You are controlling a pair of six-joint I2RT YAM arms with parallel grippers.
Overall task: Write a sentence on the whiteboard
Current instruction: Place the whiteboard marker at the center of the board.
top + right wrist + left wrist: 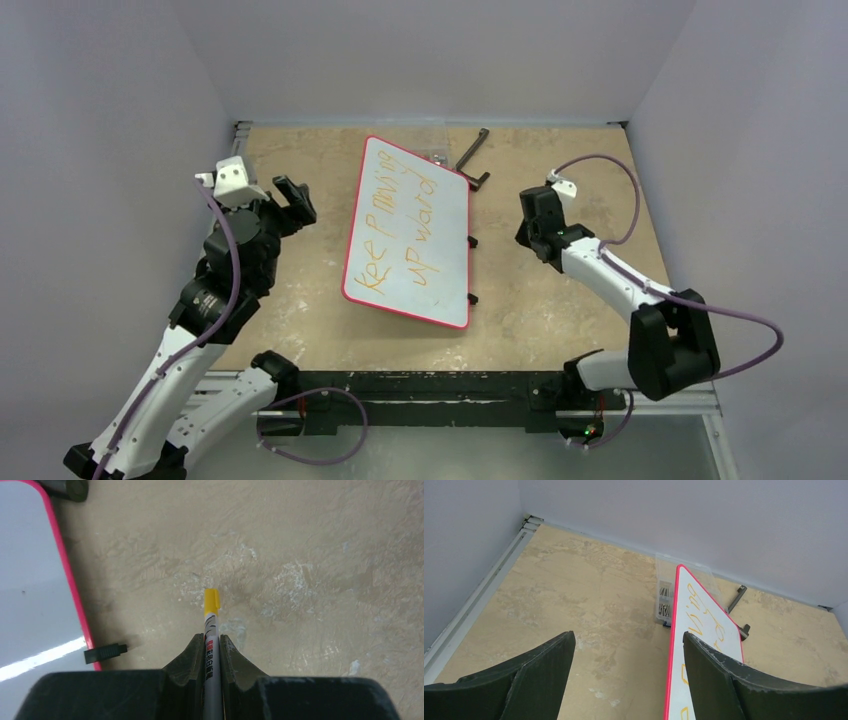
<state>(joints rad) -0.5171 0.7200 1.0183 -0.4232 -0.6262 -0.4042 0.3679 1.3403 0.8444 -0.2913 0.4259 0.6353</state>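
The whiteboard [440,270] with its thin red frame lies tilted in the middle of the table. The sentence [400,225] is written on it in orange, in two lines, roughly "Keep moving upward". The board's left edge also shows in the left wrist view [704,625] and a corner in the right wrist view [30,580]. My left gripper [297,198] is open and empty, left of the board; its fingers [539,665] frame bare table. My right gripper [530,235] is right of the board, shut on a white marker [210,630] with a yellow-orange end, held over bare table.
A black bent bracket [475,160] lies behind the board's far right corner. A clear plastic box of small parts [669,592] sits at the board's far end. Small black feet [472,298] stick out from the board's right edge. Grey walls close in the table.
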